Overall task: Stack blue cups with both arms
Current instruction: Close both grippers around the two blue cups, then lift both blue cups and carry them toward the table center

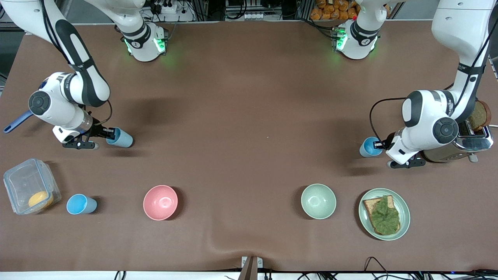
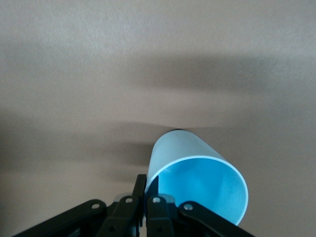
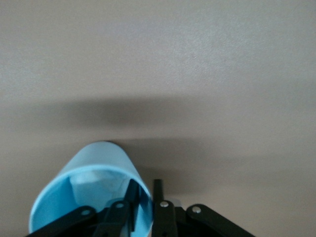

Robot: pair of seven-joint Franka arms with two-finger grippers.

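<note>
My right gripper [image 1: 110, 134] is closing on the rim of a light-blue cup [image 1: 121, 138] that stands upright on the table at the right arm's end. In the right wrist view one finger [image 3: 132, 196] is inside this cup [image 3: 91, 170] and the other outside, with the gripper [image 3: 144, 195] not yet pinching the wall. My left gripper [image 1: 379, 146] is shut on the rim of a second blue cup [image 1: 369, 147], also upright, at the left arm's end beside the toaster. In the left wrist view the gripper [image 2: 146, 190] pinches that cup's [image 2: 197, 173] wall. A third blue cup [image 1: 81, 204] stands on the table nearer the front camera.
A pink bowl [image 1: 160, 202] and a pale green bowl [image 1: 318, 201] stand near the front. A plate with green-topped toast [image 1: 384, 214] is beside the green bowl. A toaster [image 1: 472, 140] stands under the left arm. A clear plastic box [image 1: 31, 186] sits beside the third cup.
</note>
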